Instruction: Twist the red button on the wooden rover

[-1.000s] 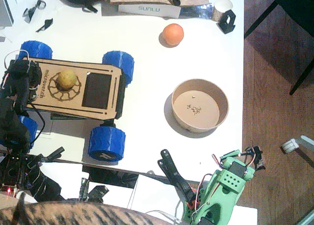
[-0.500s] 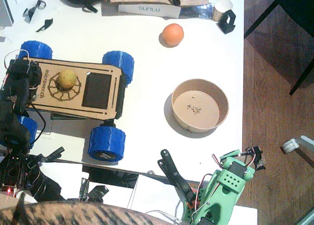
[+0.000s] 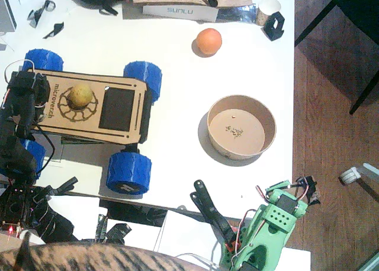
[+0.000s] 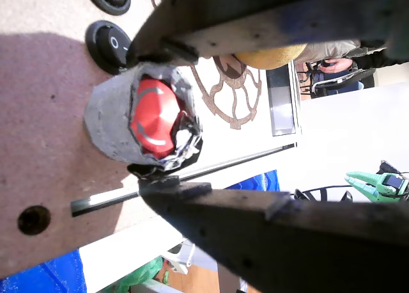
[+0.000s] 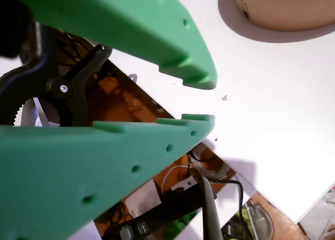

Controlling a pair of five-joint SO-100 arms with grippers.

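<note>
The wooden rover (image 3: 121,83) stands at the left of the table on blue wheels. My black left gripper (image 3: 26,87) sits over its left end, hiding the red button in the fixed view. In a wrist view the red button (image 4: 153,117) shows in its silver-grey collar on the rover's deck (image 4: 51,178). The left gripper (image 4: 158,119) has one dark jaw pressed on each side of that collar. My green right gripper (image 3: 278,194) rests folded at the bottom right, far from the rover. In its wrist view the right gripper (image 5: 204,101) has a narrow gap between the tips and holds nothing.
A yellow fruit (image 3: 80,95) lies in the rover's spoked cutout. Black round buttons (image 4: 112,43) sit beside the red one. A cardboard bowl (image 3: 241,98) stands at centre right and an orange (image 3: 208,41) behind it. A black clamp (image 3: 207,212) lies near the right arm.
The left arm's wrist has shifted a little at the rover's end. The rover, bowl, orange and right arm stay where they were.
</note>
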